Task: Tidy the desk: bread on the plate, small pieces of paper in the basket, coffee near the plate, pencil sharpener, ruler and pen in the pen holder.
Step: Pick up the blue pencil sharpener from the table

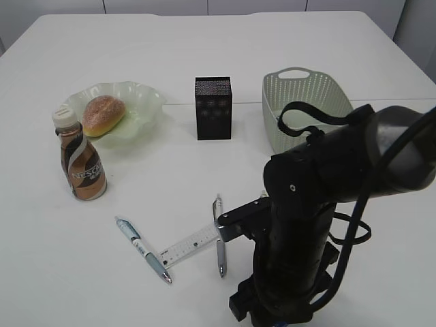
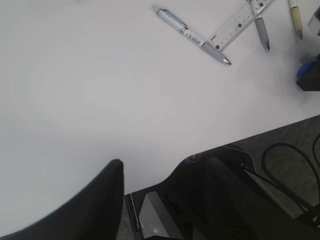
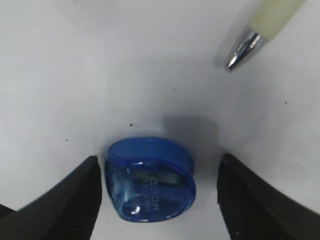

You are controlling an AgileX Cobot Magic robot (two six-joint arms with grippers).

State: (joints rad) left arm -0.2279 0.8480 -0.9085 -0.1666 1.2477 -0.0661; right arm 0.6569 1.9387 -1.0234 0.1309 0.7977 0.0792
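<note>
- Exterior view: the bread [image 1: 103,114] lies on the plate [image 1: 144,102] and the coffee [image 1: 81,161] stands just beside that plate; I judge both items done. The bottle's label reads NESCAFE. The pen holder [image 1: 213,107] stands behind the middle of the table, the basket [image 1: 304,109] to its right; I cannot see into either, and no paper scraps show. A blue pen [image 1: 142,248], the ruler [image 1: 189,246] and a grey pen [image 1: 220,235] lie loose on the table, so stowing them is left. My right arm [image 1: 320,225] hides its own gripper here.
- Left wrist view: my left gripper [image 2: 150,182] hangs over bare table near its front edge, jaws moderately apart, holding nothing. The ruler's print is too small to read.
- Right wrist view: my right gripper [image 3: 157,192] stands wide, its fingers on either side of the blue pencil sharpener [image 3: 148,185], not touching it. Embossed lettering on the sharpener is unreadable. A cream pen [image 3: 260,32] lies near.
</note>
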